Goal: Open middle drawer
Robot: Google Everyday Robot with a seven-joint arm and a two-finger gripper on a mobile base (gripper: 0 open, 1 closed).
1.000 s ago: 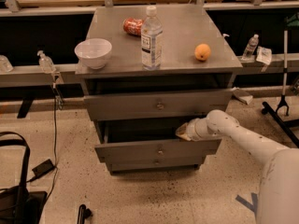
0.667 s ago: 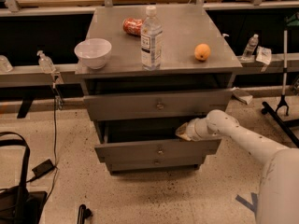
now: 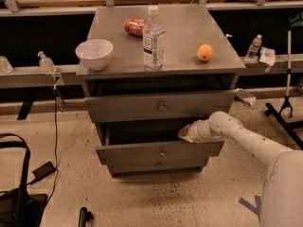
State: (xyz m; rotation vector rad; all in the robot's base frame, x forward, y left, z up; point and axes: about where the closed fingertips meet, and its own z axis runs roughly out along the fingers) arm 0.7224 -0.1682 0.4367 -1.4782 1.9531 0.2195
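The middle drawer [image 3: 137, 151], a flat grey metal front with a small round knob, stands pulled out at lower centre. The pale tool [image 3: 186, 133] sits at its top edge, right of centre; whether it is spread or pressed together cannot be told. On the smooth cabinet top [image 3: 184, 30] above are a round white bowl [image 3: 94, 53], a clear bottle [image 3: 153, 39] and an orange [image 3: 204, 52].

Smooth pincer [image 3: 185, 134] over matt metal middle drawer [image 3: 137, 152].

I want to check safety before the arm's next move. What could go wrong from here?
1. The gripper is at the top edge of the middle drawer, right of its knob; an off-centre pull might skew and jam it.
2. If the cabinet jerks, the tall bottle might tip and the orange might roll off.
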